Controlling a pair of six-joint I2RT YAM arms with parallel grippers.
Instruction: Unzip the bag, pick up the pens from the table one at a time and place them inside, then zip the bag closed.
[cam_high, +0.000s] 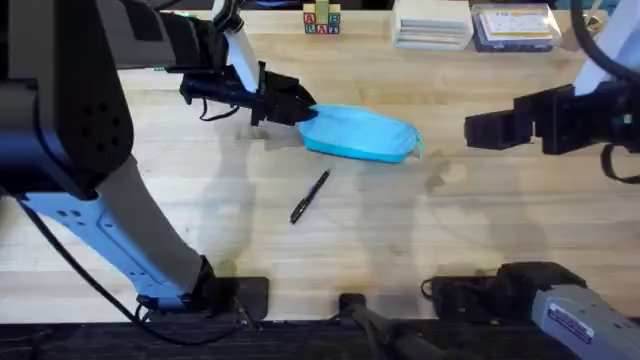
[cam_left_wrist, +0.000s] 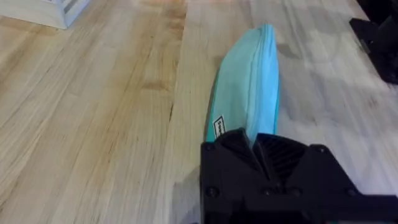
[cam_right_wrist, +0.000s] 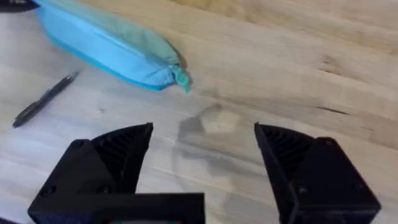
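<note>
While the bag is lying across the table from overhead, the left pincer is clamping its near end, with the pen lying just in front. Up close, its fingers are pinching blue fabric. Off to the side, the right pincer is hanging wide apart above bare wood.

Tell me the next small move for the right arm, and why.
Probably ease the open right gripper toward the teal zipper tab at the near end of the soft light-blue fabric pouch. The left gripper is closed on the pouch's other end, the zipper looks closed, and the slim black pen lies on the wooden table.
</note>
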